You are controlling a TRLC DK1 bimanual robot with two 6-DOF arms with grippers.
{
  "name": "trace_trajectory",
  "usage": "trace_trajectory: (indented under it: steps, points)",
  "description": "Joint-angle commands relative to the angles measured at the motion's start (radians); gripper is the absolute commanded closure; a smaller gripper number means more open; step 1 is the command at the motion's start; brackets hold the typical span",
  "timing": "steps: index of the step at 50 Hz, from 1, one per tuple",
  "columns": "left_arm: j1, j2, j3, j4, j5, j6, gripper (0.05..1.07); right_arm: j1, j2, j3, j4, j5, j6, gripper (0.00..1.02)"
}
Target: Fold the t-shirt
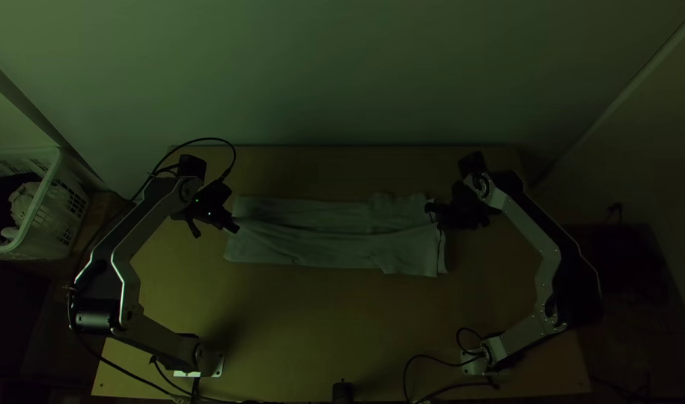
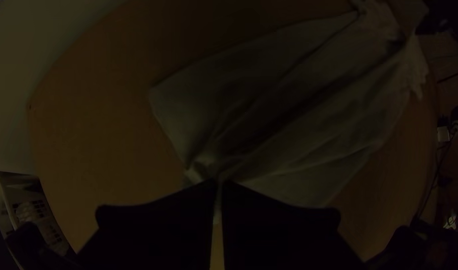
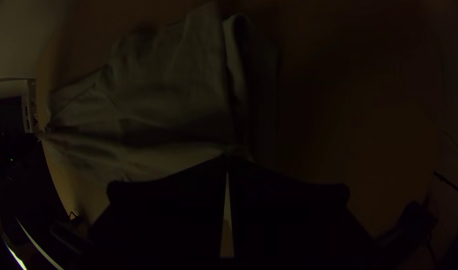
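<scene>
The t-shirt lies in the middle of the bench as a long left-to-right strip, so the lengthwise folding looks largely done. Creases run along it, and the layers at its right end do not line up. The left tool is closed on cloth at the left end; the right tool is closed too, apparently pinching the right end. Probably left to do: square up the strip, then fold it end over end into a compact bundle. A white basket holding cloth stands at the left, and cables loop by the left arm; neither seems to block the folding.
</scene>
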Motion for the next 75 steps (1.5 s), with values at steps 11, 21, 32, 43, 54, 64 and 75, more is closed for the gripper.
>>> trace_trajectory:
  steps: [11, 21, 32, 43, 54, 64, 75]
  points:
    - [0.042, 0.106, 0.083, 0.003, 0.035, -0.018, 1.04, -0.049, 0.097, 0.094, 0.009, 0.009, -0.035, 0.99]
    - [0.062, 0.158, 0.144, 0.003, 0.035, -0.018, 1.04, -0.051, 0.148, 0.158, 0.009, 0.009, -0.033, 0.99]
    - [0.076, 0.205, 0.218, 0.002, 0.035, -0.024, 1.04, -0.057, 0.220, 0.252, 0.007, 0.008, -0.027, 0.99]
    - [0.072, 0.232, 0.233, -0.003, 0.033, -0.078, 0.09, -0.053, 0.289, 0.292, 0.012, 0.012, -0.049, 0.70]
    - [0.082, 0.224, 0.231, 0.003, 0.072, -0.138, 0.10, -0.082, 0.260, 0.289, 0.095, 0.018, -0.087, 0.36]
    - [0.131, 0.202, 0.215, 0.003, 0.211, -0.196, 0.10, -0.114, 0.188, 0.300, 0.132, 0.027, -0.101, 0.12]
    - [0.216, 0.187, 0.124, 0.028, 0.386, -0.247, 0.10, -0.138, 0.074, 0.286, 0.132, 0.026, -0.055, 0.12]
